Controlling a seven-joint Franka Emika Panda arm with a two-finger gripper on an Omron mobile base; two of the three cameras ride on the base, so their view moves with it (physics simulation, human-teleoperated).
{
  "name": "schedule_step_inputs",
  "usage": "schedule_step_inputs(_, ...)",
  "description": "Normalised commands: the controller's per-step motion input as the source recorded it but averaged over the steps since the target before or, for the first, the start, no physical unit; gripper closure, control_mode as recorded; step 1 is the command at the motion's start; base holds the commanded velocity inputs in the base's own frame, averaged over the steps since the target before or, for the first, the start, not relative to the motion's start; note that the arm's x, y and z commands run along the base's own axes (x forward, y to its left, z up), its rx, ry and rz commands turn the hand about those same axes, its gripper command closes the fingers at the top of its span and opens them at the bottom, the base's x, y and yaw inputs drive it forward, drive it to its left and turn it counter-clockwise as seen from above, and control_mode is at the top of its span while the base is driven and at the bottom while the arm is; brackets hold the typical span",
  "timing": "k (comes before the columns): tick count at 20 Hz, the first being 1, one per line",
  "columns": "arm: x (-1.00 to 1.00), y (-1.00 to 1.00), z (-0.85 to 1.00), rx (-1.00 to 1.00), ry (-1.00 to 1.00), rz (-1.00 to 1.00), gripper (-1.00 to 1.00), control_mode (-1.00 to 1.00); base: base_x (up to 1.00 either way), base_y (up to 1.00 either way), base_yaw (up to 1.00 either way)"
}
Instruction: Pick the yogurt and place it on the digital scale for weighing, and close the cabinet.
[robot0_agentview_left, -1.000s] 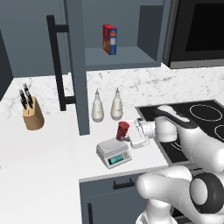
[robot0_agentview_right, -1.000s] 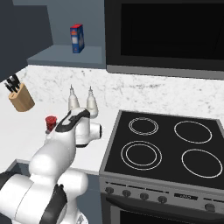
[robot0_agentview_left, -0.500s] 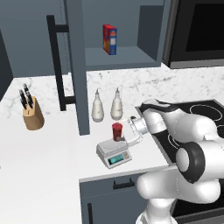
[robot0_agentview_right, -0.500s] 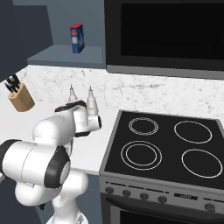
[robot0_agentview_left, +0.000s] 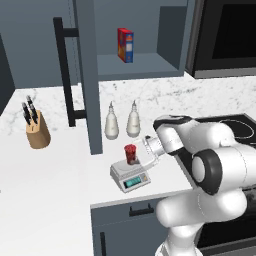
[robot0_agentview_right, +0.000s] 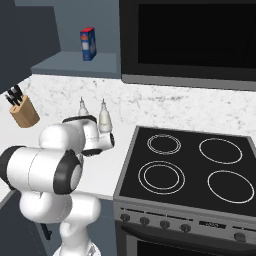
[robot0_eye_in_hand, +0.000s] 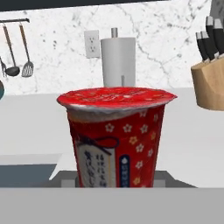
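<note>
While the yogurt (robot0_agentview_left: 130, 153) stands upright on the flat top plate of the digital scale (robot0_agentview_left: 130, 176), the scale itself is seen resting on the white desk (robot0_agentview_left: 45, 200), close to the desk's front edge. Taking the scale as landmark: the pincer (robot0_agentview_left: 148, 146) is held just to the right of it, level with the cup, at the end of a forearm bent back from the stove side. Whether the pincer is released or clenched cannot be told, since its fingers are not clearly shown in either base view, and the fingertips are not made out in the hand view either. In the hand view the yogurt (robot0_eye_in_hand: 117, 135) is seen close and straight on, with its red foil lid, flower pattern and label, and a grey edge of the pincer's body is visible beneath it.

Behind the scale, two pale bottles (robot0_agentview_left: 122, 120) stand side by side near the marble wall. Behind and to the left of the scale, the cabinet (robot0_agentview_left: 89, 75) door is swung open, edge-on toward the camera, with its long black bar handle (robot0_agentview_left: 64, 70) facing left. Above and behind the scale, a red-and-blue box (robot0_agentview_left: 125, 45) stands on the open shelf. Well to the left of the scale a wooden knife block (robot0_agentview_left: 36, 130) sits on the desk. To the right of the scale lies the black stove (robot0_agentview_right: 187, 167).
</note>
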Motion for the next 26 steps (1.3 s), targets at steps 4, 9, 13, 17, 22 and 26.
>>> schedule_step_inputs(4,0.16,0.0,-0.21,0.0,0.0,0.0,1.0,-1.0,0.0,0.0,0.0)
schedule_step_inputs(9,0.07,0.0,-0.24,0.0,0.0,0.0,1.0,-1.0,0.0,0.0,0.0)
schedule_step_inputs(13,0.17,0.01,-0.23,0.0,0.0,0.0,1.0,-1.0,0.0,0.0,0.0)
schedule_step_inputs(17,0.15,0.01,-0.18,0.0,-0.01,0.0,1.0,-1.0,0.0,0.0,0.0)
schedule_step_inputs(22,-0.2,0.05,-0.12,0.0,0.0,0.0,1.0,-1.0,0.0,0.0,0.0)
schedule_step_inputs(26,-0.09,0.0,-0.03,0.0,0.0,0.0,1.0,-1.0,0.0,0.0,0.0)
